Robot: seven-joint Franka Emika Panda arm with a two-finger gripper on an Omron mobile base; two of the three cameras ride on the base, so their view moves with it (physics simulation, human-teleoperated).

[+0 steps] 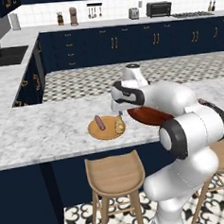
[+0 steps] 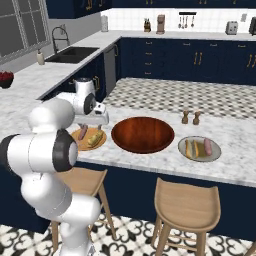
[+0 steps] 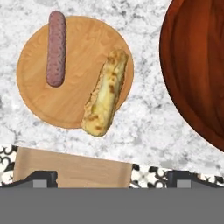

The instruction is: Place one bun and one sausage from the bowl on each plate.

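Bun [image 3: 106, 92] and sausage [image 3: 56, 48] laid on wooden plate [image 3: 39, 105], second pair on grey plate [image 2: 215, 156], bowl [image 2: 142, 134] apparently emptied, task seemingly complete; gripper [image 3: 111, 177] above, fingers spread, holding nothing.

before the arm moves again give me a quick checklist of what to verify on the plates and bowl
1. Wood plate holds one sausage and one bun: ok.
2. Bun fully on that plate: not ok, one end overhangs the rim.
3. Grey plate holds one bun and one sausage: cannot tell, three pieces lie on it.
4. Bowl emptied: ok.
5. Tool open and holding nothing: ok.
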